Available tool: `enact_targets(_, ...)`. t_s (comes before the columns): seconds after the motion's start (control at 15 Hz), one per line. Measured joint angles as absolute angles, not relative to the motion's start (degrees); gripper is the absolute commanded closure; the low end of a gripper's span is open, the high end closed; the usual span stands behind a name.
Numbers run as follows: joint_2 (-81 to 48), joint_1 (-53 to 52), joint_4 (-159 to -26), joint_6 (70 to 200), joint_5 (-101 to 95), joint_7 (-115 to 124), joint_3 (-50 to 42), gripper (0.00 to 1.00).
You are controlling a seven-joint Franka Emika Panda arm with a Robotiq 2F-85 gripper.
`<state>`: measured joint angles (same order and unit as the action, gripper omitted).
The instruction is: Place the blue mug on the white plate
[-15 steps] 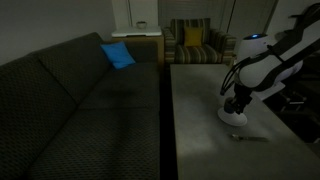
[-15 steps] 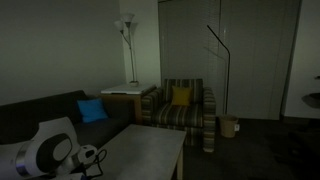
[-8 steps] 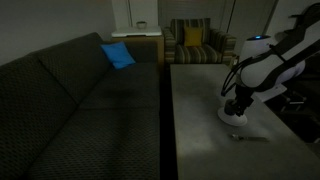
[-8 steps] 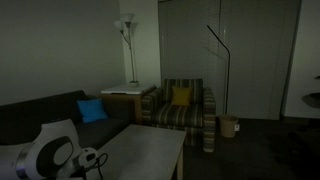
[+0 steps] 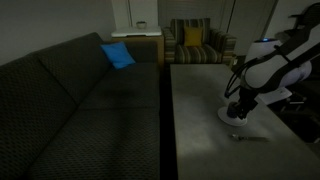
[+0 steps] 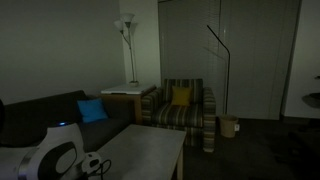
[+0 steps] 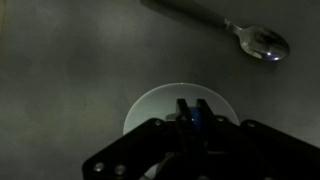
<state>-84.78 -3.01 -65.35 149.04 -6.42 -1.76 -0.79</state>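
In the wrist view we see the pincer (image 7: pixel 193 112) pressed together on the blue mug (image 7: pixel 198 120). Its two dark fingers meet around a small blue shape that shows between them. The mug sits over the white plate (image 7: pixel 150 112), whose pale round disc spreads out behind the fingers. We cannot tell whether the mug's base touches the plate or hangs just above it.

In an exterior view the pincer (image 5: pixel 237 108) points down at the white plate (image 5: pixel 228 118); there the mug is too small and dark to make out.

The plate rests on the grey counter (image 7: pixel 70 70). A metal spoon (image 7: pixel 255 38) lies on the counter, well apart from the plate, its bowl catching the light.

Beside the counter (image 5: pixel 200 100) stands a long dark sofa (image 5: pixel 90 95) with a blue cushion (image 5: pixel 117 55) at its far end. Beyond is a striped armchair (image 5: pixel 210 50) holding a yellow cushion (image 5: pixel 192 38). A floor lamp (image 6: pixel 127 25) stands in the corner.
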Motion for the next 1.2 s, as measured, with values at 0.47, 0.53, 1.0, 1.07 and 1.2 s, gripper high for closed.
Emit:
enact_targets(0.47, -84.79, 0.24, -66.28, 149.83, -4.33, -4.82, 3.12, 0.97)
enact_targets(0.53, -84.79, 0.87, -66.28, 149.77, -4.01, -5.74, 3.67, 0.97)
enact_targets(1.0, -84.61, 3.87, -64.86, 147.12, -3.55, -9.21, 5.06, 0.97)
enact_targets(1.07, -84.6, 3.95, -64.58, 146.01, -3.55, -9.38, 5.06, 0.97)
enact_targets(1.2, -84.59, 3.96, -64.16, 143.77, -3.55, -9.59, 5.07, 0.97)
